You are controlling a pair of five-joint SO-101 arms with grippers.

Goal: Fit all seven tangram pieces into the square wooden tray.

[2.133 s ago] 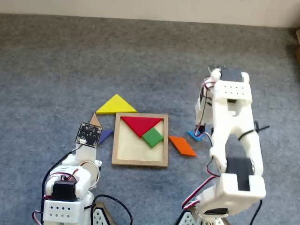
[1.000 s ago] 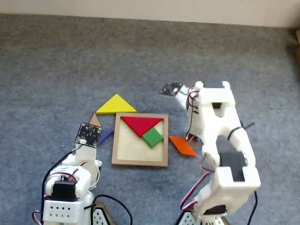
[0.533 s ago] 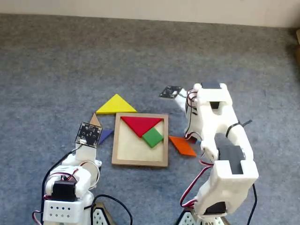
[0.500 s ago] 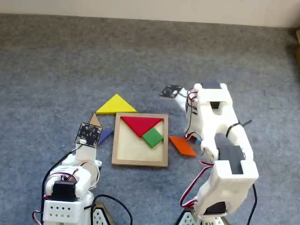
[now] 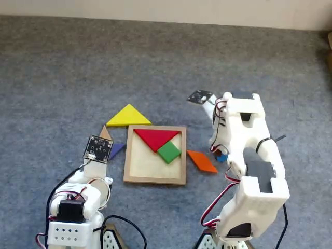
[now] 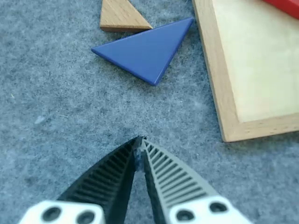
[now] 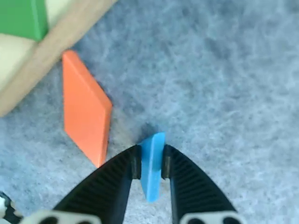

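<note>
The square wooden tray (image 5: 127,171) holds a red triangle (image 5: 154,138) and a green square (image 5: 169,152). My right gripper (image 7: 150,167) is shut on a light blue piece (image 7: 152,165), held on edge just above the carpet beside the orange parallelogram (image 7: 85,108); the same light blue piece (image 5: 221,157) peeks out under the right arm. My left gripper (image 6: 139,148) is shut and holds nothing, near the dark blue triangle (image 6: 145,50) and the wooden triangle (image 6: 120,15). A yellow triangle (image 5: 128,116) lies behind the tray.
Grey carpet covers the whole table. The orange parallelogram (image 5: 202,161) lies just right of the tray (image 7: 51,44). The dark blue triangle (image 5: 117,149) and wooden triangle (image 5: 105,133) lie by the tray's (image 6: 219,98) left side. A pale wall strip runs along the far edge.
The right arm came down with the light blue piece, moving little sideways. The left arm has not moved.
</note>
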